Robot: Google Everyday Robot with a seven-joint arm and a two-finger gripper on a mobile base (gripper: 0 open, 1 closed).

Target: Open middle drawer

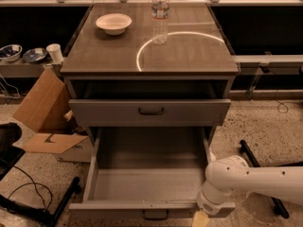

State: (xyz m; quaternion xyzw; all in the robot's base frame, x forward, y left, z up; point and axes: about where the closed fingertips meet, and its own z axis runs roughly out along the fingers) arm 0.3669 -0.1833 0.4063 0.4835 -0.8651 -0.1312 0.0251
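The middle drawer (149, 209) is a wide grey drawer with a low flat front and a small black centre handle (155, 215). It stands pulled far out at the bottom of the view, and its deep grey tray is bare. My gripper (200, 219) hangs from the white arm (255, 178) at the right end of the drawer's front, at the lower edge of the view. It is to the right of the handle and partly cut off by the frame.
Above it, the taller-fronted drawer (150, 111) is slightly out. On the cabinet top (189, 51) stand a white bowl (113, 22) and a water bottle (160, 13). A cardboard box (45, 122) and cables lie on the floor at left. A black leg (258, 162) is at right.
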